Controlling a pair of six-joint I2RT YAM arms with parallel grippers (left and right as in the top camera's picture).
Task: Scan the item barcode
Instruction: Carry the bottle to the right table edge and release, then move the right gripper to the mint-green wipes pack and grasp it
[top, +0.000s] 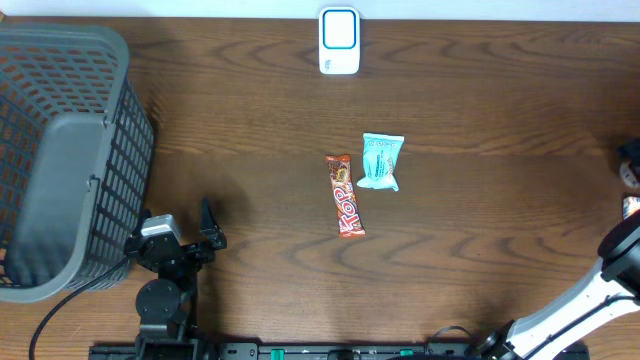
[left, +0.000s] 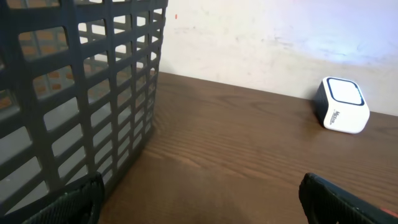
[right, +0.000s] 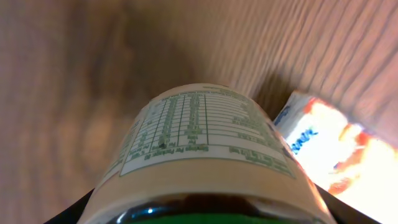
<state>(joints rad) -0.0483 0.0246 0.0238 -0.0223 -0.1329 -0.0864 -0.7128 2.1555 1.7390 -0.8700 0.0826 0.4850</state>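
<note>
The right jaws look clamped on a bottle (right: 205, 143), though this close, blurred view leaves some doubt. The left jaws stand wide apart and empty, with a basket (top: 60, 150) just at their left.

The bottle is round and smooth, so it may turn or slip between the jaws. Its visible label face shows no barcode. A packet (right: 329, 149) just beside the right jaws could be knocked.

The right jaws are at the very edge of the overhead view, so the tabletop (top: 480, 260) edge there cannot be checked. Toward the scanner (top: 339, 41), far ahead, the wood is open except for a candy bar (top: 345, 195) and a teal pack (top: 381, 161).

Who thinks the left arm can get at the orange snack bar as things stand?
Probably yes: the left gripper is open and empty, only bare table lies between it and the snack bar, and the basket stands on its other side.
</note>
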